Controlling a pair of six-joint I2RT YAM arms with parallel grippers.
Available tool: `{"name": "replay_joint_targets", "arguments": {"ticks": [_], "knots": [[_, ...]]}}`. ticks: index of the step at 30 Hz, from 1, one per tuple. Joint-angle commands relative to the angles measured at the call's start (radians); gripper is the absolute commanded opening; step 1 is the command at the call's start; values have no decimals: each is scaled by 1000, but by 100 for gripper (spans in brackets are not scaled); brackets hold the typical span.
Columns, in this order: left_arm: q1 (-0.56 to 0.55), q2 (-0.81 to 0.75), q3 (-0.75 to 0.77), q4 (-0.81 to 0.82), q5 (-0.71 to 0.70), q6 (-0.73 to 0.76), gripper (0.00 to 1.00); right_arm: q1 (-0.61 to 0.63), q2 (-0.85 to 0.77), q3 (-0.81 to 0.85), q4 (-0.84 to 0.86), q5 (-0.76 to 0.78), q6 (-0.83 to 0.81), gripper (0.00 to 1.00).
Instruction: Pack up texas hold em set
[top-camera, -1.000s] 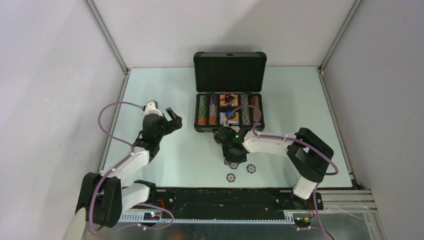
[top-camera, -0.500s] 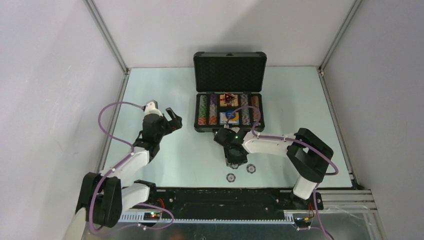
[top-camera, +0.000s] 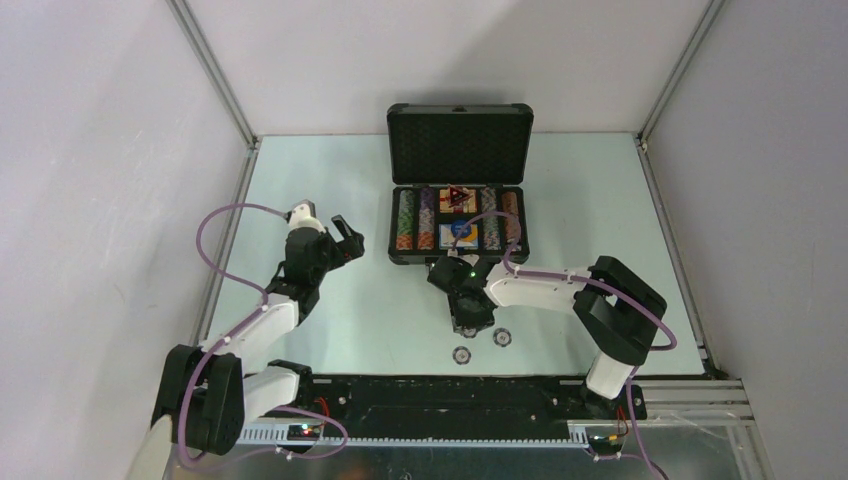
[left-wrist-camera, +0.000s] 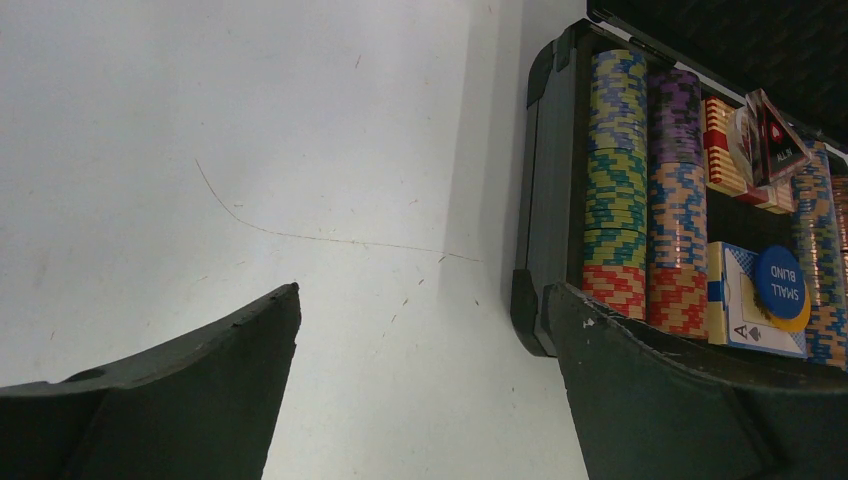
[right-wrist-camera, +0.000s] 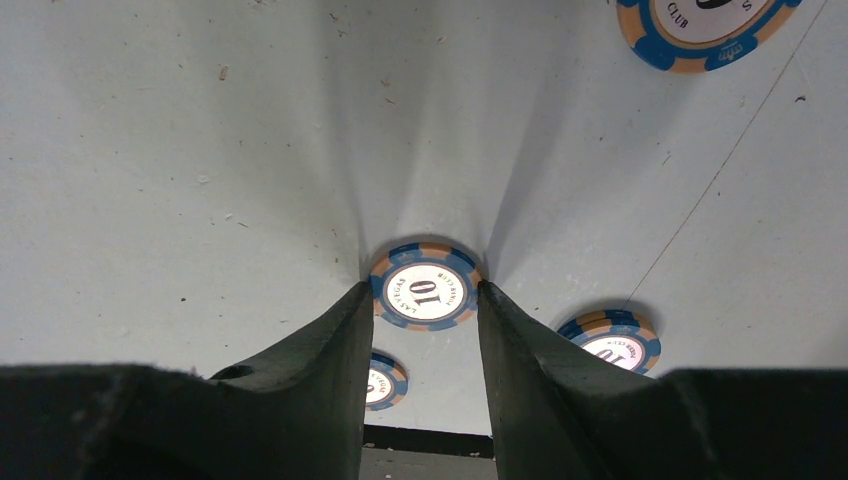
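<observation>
The left gripper (top-camera: 345, 238) hangs over the left half of the table (top-camera: 590, 200), its fingers spread wide with nothing between them, just left of the case (top-camera: 459, 150). The case sits at the middle of the far edge, open, its lid standing upright. Its tray holds rows of striped chips (left-wrist-camera: 615, 170) on edge, a card box (left-wrist-camera: 740, 318) with a blue button (left-wrist-camera: 782, 282) on top, and a dark triangular marker (left-wrist-camera: 775, 140) farther back. Just in front of the case, toward the near edge, the right gripper (top-camera: 467, 325) points down at the table. Its fingers are drawn partway in and stand on both sides of a chip marked 10 (right-wrist-camera: 425, 292). Two loose chips (top-camera: 462, 354) (top-camera: 501, 337) lie flat on the table near the near edge, close to the gripper, and a third (right-wrist-camera: 705, 25) shows only in the wrist view.
</observation>
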Motion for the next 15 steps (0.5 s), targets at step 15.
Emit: {"name": "replay_joint_targets", "arguments": {"ticks": [15], "knots": [[-7,-3,26,38,0,26,98,-47,-145,66,-116,117,-15,49]]}}
